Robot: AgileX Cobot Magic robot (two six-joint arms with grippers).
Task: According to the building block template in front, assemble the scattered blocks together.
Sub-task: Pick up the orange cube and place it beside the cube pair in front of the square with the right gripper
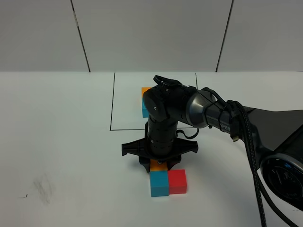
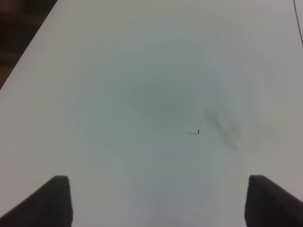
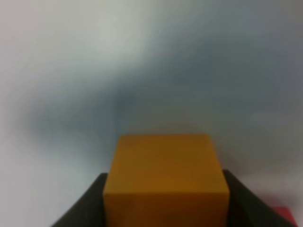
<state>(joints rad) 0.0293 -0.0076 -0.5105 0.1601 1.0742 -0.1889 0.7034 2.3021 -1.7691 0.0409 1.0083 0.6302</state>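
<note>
My right gripper [image 1: 159, 163] reaches across the middle and points straight down, shut on the orange block [image 1: 157, 166]. That block sits just behind the blue block [image 1: 159, 184], and the red block [image 1: 177, 182] touches the blue one's right side. In the right wrist view the orange block [image 3: 165, 179] fills the gap between dark fingers [image 3: 83, 210], and a red sliver [image 3: 285, 213] shows beside them. The template [image 1: 145, 101] lies inside the black rectangle line [image 1: 113, 101]; only its orange and blue cubes show, the arm hiding the rest. My left gripper [image 2: 156, 203] hangs open over bare table.
The right arm [image 1: 213, 113] and its black cable [image 1: 251, 156] stretch from the right edge to the middle of the white table [image 1: 61, 142]. A faint grey smudge [image 1: 42, 187] and a tiny black mark [image 2: 198, 132] sit on the left part of the table.
</note>
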